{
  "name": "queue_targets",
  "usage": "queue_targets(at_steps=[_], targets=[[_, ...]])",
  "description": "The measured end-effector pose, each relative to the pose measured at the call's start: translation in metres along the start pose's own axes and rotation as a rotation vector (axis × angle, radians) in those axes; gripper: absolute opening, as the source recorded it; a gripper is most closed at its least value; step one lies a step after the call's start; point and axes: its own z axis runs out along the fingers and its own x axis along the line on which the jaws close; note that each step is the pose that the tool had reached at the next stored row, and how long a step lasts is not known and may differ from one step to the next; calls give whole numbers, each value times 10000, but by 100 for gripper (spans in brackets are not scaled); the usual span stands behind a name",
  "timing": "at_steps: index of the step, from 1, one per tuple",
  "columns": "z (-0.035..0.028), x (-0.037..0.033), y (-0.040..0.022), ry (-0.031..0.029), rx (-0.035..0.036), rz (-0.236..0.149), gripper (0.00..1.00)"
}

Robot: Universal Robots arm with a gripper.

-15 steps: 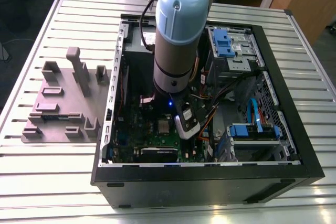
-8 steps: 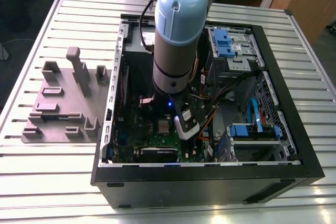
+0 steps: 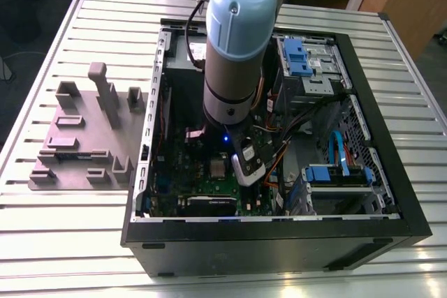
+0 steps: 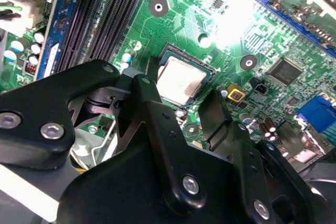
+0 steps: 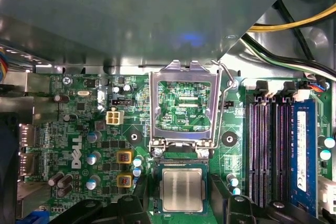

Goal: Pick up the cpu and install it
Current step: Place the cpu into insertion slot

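So the cpu [image 5: 182, 190] is lying flat in the socket [image 5: 182, 167] on the green motherboard [image 5: 79, 129], silvery top up, with dark socket rim showing around it. I can't tell whether it's dropped all the way home or is just resting there, but to me it looks laid in rather than carried.

The jaws are spread, one on each side of the chip. In both wrist views there's a sliver of socket between each jaw and the chip's edge, so I'd say they aren't pinching anything. That's the relation that matters: the cpu sits dead between the jaws, centred, not off to either side. It's basically square, so there's no long axis to speak of, and its edges run parallel with the jaw faces.

The metal retention frame [image 5: 182, 103] is flipped open and lies back just beside the socket, with its wire lever [image 5: 224, 108] alongside, so nothing is clamped down yet. The memory slots [image 5: 268, 145] run along one flank, well clear.

In the exterior view the arm [image 3: 234, 47] reaches down into the open pc case [image 3: 391, 193] on the slatted bench [image 3: 70, 242], and a grey parts fixture [image 3: 77, 144] sits on the exterior view's left of the case
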Motion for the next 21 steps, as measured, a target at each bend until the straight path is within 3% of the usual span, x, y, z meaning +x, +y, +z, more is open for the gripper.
queue_targets(at_steps=[14, 21], targets=[[0, 17, -1, 0, 0, 0, 58], [0, -11, -1, 0, -1, 1, 56]])
